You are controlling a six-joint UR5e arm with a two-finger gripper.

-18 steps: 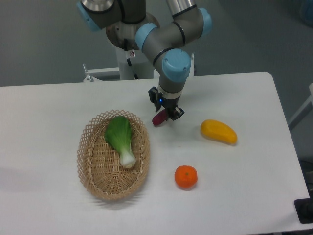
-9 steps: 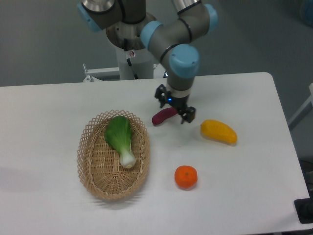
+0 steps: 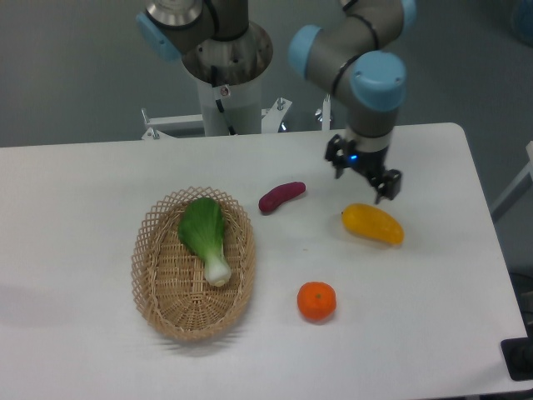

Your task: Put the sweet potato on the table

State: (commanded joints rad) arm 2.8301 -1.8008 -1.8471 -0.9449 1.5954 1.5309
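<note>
Sweet potato (image 3: 281, 197) lies flat on the white table (image 3: 83, 192), long axis tilted, right end a bit further back than the left. It sits just right of the wicker basket (image 3: 193, 265) rim, not touching it. Nothing is holding it. Gripper (image 3: 365, 180) is well apart from it, off to the right and raised above the tabletop, pointing down, hanging just behind the yellow mango-like fruit (image 3: 372, 223). The 2 fingers stand spread with a clear gap between them, nothing in the gap; left finger sits further back than the right one, so the jaw line runs diagonally. Sweet potato is fully outside that gap, roughly level with the fingertips in the frame but to their left, bare table between them. Basket holds 1 bok choy (image 3: 206, 238), green leaves toward the back, white stem toward the front. 1 orange (image 3: 316, 301) sits on the table in front of the sweet potato, to the right of the basket and apart from it, with the yellow fruit further right and behind the orange. Arm's blue-capped wrist joint (image 3: 376, 82) is directly above the gripper; robot base column (image 3: 225, 75) stands behind the table's back edge.
</note>
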